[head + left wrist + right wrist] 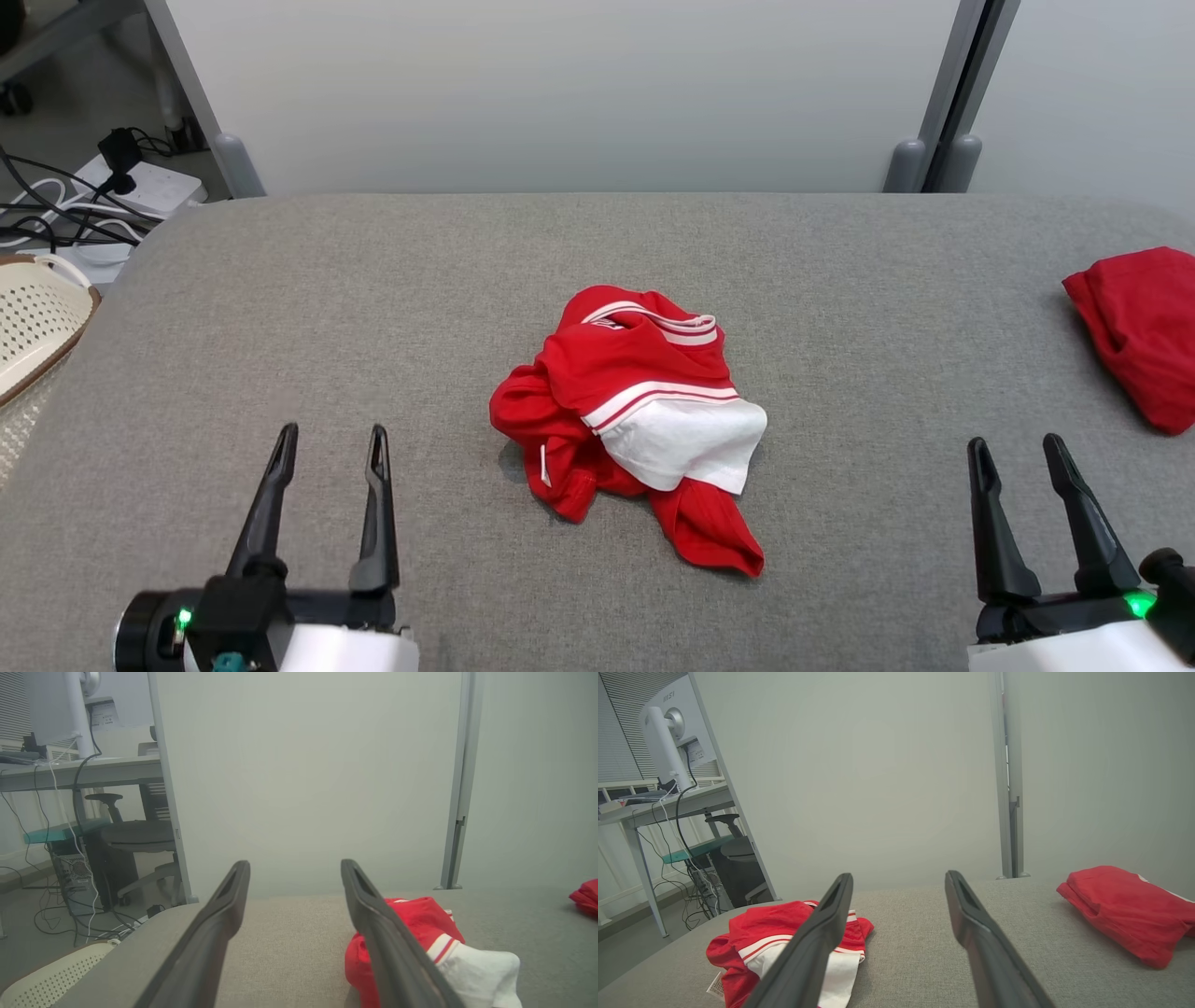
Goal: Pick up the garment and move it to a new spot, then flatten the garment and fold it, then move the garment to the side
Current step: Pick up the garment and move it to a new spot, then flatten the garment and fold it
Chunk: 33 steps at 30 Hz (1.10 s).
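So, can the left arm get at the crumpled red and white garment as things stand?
Probably yes: the left end effector is open and empty, and only bare grey table lies between it and the garment.

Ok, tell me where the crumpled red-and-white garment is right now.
In the head view the red-and-white garment lies crumpled at the middle of the grey table, ahead of and between the left gripper and right gripper.
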{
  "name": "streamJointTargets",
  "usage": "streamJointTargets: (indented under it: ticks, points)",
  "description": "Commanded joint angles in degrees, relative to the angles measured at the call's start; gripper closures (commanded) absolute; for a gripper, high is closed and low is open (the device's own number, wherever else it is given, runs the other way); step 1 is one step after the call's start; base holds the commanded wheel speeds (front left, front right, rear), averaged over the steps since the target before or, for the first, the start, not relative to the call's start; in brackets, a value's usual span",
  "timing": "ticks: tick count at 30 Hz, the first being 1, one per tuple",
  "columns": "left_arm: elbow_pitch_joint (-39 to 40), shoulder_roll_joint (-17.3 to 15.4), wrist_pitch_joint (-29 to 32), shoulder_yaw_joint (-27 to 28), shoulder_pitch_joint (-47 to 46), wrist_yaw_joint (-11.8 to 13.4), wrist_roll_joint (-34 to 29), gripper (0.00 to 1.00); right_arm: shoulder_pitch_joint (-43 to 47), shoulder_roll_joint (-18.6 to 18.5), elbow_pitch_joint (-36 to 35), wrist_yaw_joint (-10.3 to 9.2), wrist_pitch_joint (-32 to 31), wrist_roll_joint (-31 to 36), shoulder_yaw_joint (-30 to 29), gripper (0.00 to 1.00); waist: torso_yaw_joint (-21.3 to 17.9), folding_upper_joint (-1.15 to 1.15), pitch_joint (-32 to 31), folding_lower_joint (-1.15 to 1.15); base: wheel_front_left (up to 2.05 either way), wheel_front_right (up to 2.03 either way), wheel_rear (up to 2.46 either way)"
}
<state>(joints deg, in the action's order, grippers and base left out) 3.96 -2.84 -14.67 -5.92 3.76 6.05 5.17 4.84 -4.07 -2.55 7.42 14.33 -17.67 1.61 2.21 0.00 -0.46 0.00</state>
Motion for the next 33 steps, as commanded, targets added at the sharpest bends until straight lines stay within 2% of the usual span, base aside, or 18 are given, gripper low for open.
streamJointTargets:
  ticks: [1,8,27,30,33]
  points:
    - [1.46,-0.37,-0.32,2.15,-0.09,-0.09,-0.54,0.0,-0.55,-0.36,-1.89,0.07,0.67,0.24,1.1,0.0,-0.08,0.0,0.08,0.0,0.0,0.0,0.0]
    - [0.04,-0.19,-0.32,2.32,2.89,-0.33,-0.35,0.0,0.43,-0.35,-1.51,0.07,0.67,0.3,2.78,0.0,-0.79,0.0,0.46,0.0,0.0,0.0,0.0]
    - [-1.64,-0.05,-0.32,1.95,1.67,0.2,0.19,0.0,0.45,-0.91,-1.15,0.07,0.67,-0.42,3.65,0.0,-1.18,0.0,0.86,0.0,0.0,0.0,0.0]
    - [-1.2,-0.05,-0.32,0.62,0.98,-0.55,-0.61,0.0,0.49,-0.92,-1.2,0.07,0.67,-0.43,3.55,0.0,-1.09,0.0,1.04,0.0,0.0,0.0,0.0]
    - [-1.37,-0.05,-0.33,-3.32,-1.24,-2.33,-2.12,0.0,0.53,-0.99,-1.19,0.07,0.67,-0.43,3.46,0.0,-0.9,0.0,1.55,0.0,0.0,0.0,0.0]
